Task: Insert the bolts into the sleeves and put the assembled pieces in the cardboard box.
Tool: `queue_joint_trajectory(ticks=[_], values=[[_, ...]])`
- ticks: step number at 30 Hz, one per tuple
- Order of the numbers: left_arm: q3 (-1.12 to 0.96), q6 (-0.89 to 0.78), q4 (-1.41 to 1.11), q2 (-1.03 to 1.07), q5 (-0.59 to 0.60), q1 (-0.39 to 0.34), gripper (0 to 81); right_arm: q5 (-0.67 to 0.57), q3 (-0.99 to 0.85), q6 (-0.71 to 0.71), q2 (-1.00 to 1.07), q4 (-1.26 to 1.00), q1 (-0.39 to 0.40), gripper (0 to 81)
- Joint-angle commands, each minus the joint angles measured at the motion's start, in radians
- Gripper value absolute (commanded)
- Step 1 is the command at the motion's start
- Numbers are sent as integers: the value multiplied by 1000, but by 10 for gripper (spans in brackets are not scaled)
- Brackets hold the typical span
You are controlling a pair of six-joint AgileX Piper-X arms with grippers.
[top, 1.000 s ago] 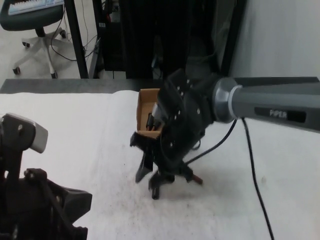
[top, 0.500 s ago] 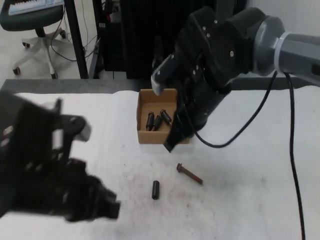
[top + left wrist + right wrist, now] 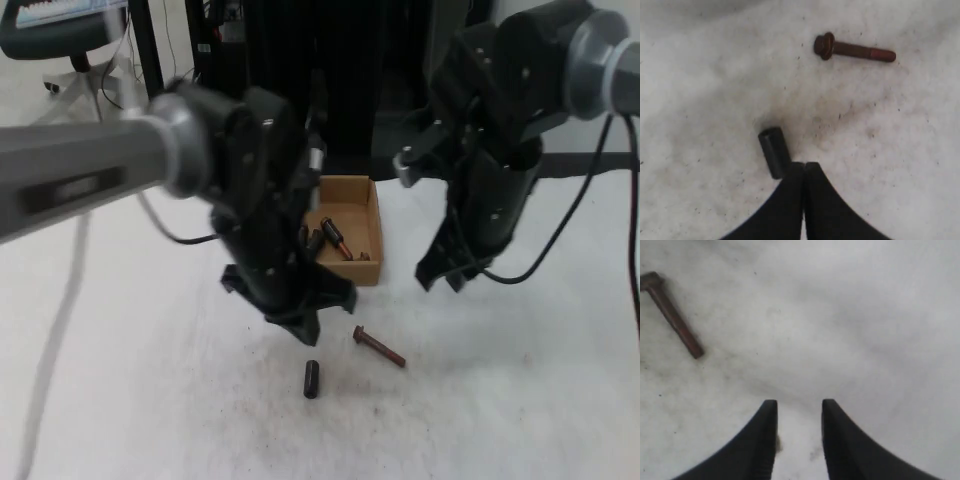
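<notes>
Nearest on the white worktop lies the sleeve, a short black cylinder with a dull, smooth surface, on its side and by itself. In the left wrist view the sleeve shows one flat end and a faint sheen along its length. The cover around it is speckled with dark grit.

Just beyond it and to the right lies the bolt, near the sleeve but apart from it. It is reddish-brown and also on its side. It has a flanged head at the end toward the box, a darker shank, and a redder tip. The right wrist view shows the bolt lying off to one side of that arm's fingers.

The left hand hangs over the sleeve. Its two black fingers are clenched tip to tip with nothing between them. The tips sit right by one end of the sleeve, and I cannot tell whether they touch it.

Farther back stands the cardboard box, open on top, with several dark assembled pieces lying in it.

To the box's right, the right hand points down at bare worktop. Its fingers are released, parted and holding nothing.
</notes>
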Motion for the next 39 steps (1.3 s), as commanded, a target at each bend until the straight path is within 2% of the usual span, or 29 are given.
queue_joint_trajectory(ticks=[1,3,6,9,11,13,24,39], values=[[-97,9,128,58,-24,-25,24,-23,-3,13,-3,49,-44,343],[-130,9,175,85,-30,-33,102,-40,-3,18,-3,47,-56,342],[-134,7,189,92,-38,-36,266,-84,-3,21,-3,45,-57,342],[-134,-4,210,92,-104,-36,432,-110,-3,41,-3,32,-54,342],[-134,-38,238,92,-168,-36,476,-136,-3,44,-3,26,-54,342],[-134,-96,249,94,-226,-36,476,-143,-3,44,-3,26,-54,342],[-118,-293,225,142,-231,-43,470,-143,-3,44,-3,19,-54,342],[-118,-293,95,161,-231,-72,470,-160,-3,40,-3,-11,-54,342]])
